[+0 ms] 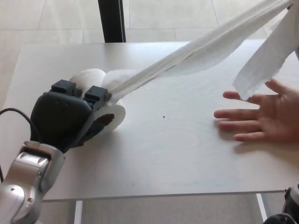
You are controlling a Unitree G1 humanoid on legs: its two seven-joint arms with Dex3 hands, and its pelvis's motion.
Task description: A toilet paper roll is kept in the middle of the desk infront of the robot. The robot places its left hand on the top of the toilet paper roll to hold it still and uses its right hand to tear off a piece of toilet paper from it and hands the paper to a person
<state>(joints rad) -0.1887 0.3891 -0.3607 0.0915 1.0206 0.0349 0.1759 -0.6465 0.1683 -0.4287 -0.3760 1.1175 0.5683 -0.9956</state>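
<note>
A white toilet paper roll (pixel 110 100) with a brown cardboard core lies on a pale grey desk (pixel 177 149). A plain white paper strip (pixel 205 51) runs from the roll. The robot's left hand (pixel 65 114) is matte black, its forearm (pixel 25 182) silver-grey, with a black cable (pixel 18 114). The floor (pixel 46 18) is light beige tile. A black post (pixel 111 21) stands behind the desk.

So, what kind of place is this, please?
Probably an indoor room such as an office or lab, though little of it shows: a plain pale desk, a light tiled floor behind it, and a dark post standing past the desk's far edge.
</note>
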